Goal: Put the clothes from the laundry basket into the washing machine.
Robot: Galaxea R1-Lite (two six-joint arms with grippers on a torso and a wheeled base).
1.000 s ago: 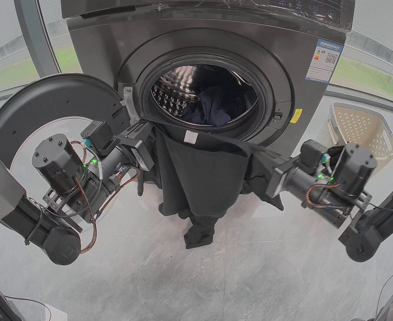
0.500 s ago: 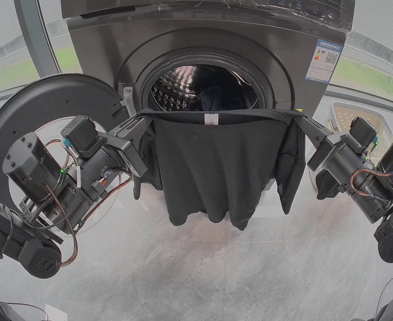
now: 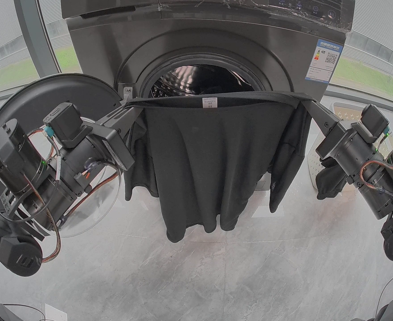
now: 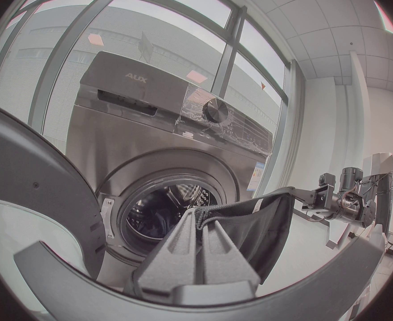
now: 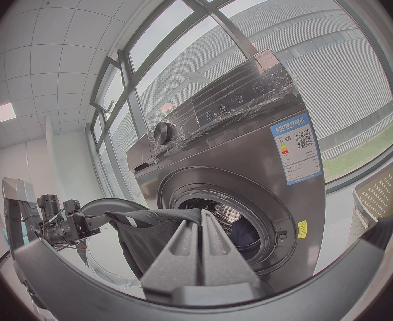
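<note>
Left gripper (image 3: 134, 106) and right gripper (image 3: 308, 104) are each pinched shut on one end of the dark shirt's (image 3: 210, 157) top edge, so it hangs spread out just in front of the washing machine's (image 3: 116, 45) open drum (image 3: 192, 79). Mid-load, I'd say. Next move probably needs both arms pushing in together, with the hanging hem following over the rim.

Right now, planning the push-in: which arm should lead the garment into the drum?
Probably left: the left claw grips the garment at the edge of the drum opening; the right claw holds it farther outside.
</note>
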